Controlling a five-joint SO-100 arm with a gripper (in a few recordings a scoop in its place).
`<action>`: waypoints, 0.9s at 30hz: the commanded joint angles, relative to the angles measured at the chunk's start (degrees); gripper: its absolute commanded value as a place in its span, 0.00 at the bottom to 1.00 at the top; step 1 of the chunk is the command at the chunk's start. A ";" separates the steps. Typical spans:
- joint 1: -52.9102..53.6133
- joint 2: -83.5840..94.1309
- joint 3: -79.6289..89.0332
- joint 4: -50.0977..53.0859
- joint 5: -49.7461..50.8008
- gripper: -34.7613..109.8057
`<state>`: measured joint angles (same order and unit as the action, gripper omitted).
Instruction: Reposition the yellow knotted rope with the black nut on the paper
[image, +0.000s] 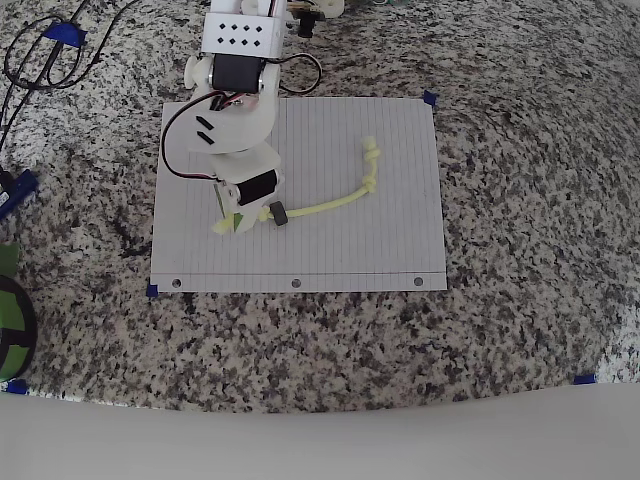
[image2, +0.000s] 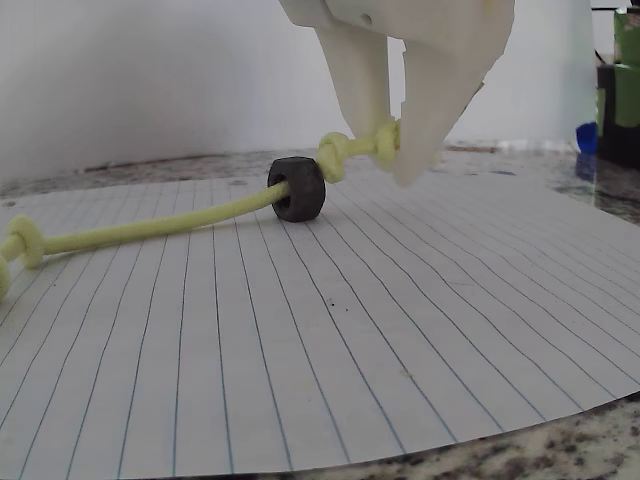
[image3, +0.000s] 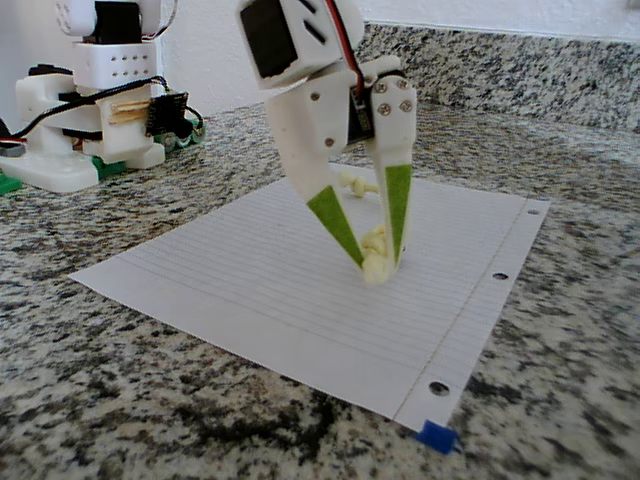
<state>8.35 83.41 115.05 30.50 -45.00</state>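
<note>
Speckled granite countertop (image: 520, 200) with blue tape pieces (image3: 437, 437) at corners.

no words, brand names, numbers or signs readable anywhere in these views. only faint blue ruled lines printed across the paper (image: 330, 200), with no writing on them.
</note>
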 joint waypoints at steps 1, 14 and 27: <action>0.00 1.67 -1.67 0.35 -1.23 0.24; 9.14 17.31 -1.49 4.39 -19.07 0.24; 20.57 39.99 3.34 9.93 -28.04 0.24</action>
<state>26.81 116.28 117.86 40.08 -72.60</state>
